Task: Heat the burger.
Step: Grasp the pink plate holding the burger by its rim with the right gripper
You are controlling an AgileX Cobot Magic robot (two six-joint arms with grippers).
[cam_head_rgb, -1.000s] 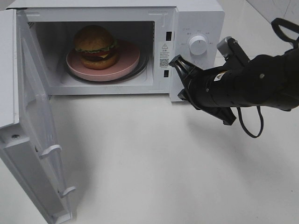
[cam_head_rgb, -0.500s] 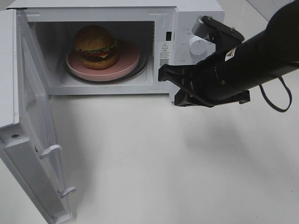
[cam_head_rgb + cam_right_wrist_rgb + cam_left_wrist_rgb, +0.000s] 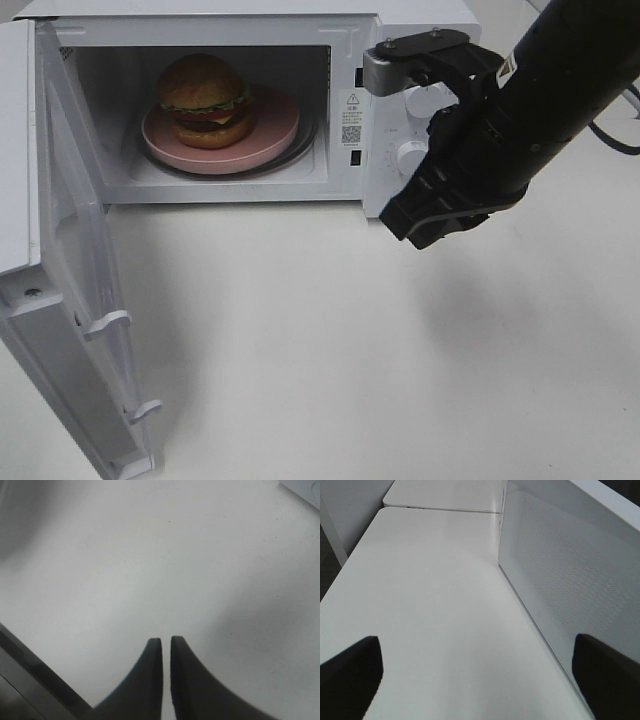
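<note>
Burger (image 3: 205, 100) upright on the plate (image 3: 278, 135) inside the microwave (image 3: 420, 30), unmoved over the last second. Door (image 3: 70, 290) wide open on the left. Loading judged done; shutting the door and setting the dial (image 3: 426, 100) left to do. Right gripper (image 3: 428, 222) swung up and away from the cavity's front frame, now in front of the control panel, tipped down toward the table (image 3: 300, 340), fingers all but together, holding nothing. Probably a move to the dial, not a reach for the door. Left gripper (image 3: 477, 645) low beside the door's outer face, fingers wide apart, empty.
</note>
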